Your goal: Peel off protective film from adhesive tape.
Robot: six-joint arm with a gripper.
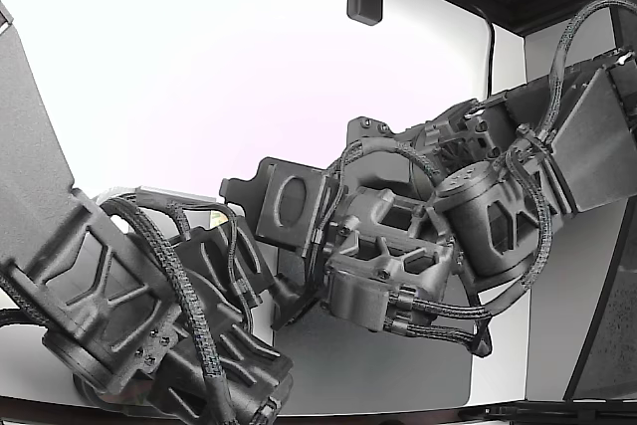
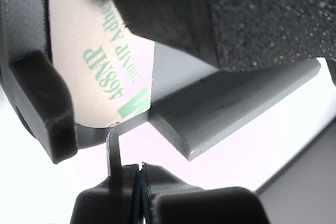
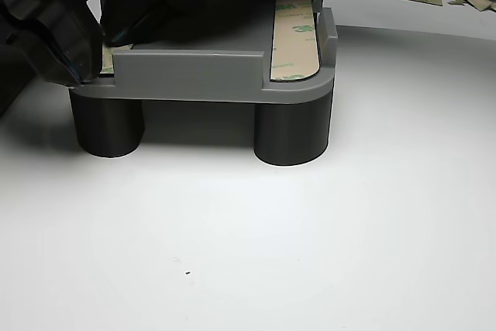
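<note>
End effector (image 2: 139, 174) at film (image 2: 100, 72) edge

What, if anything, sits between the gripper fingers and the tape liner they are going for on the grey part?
Nothing visible. In the wrist view the gripper sits at the rounded end of the tape liner, open gap only. Grey part lies beside it, not between.

I read this as a lab bench: white tabletop (image 3: 310, 253) with a pile of film scraps, grey 3D-printed fixture (image 3: 194, 75) on cylindrical legs, cabled printed arms (image 1: 398, 246) overhead.
</note>
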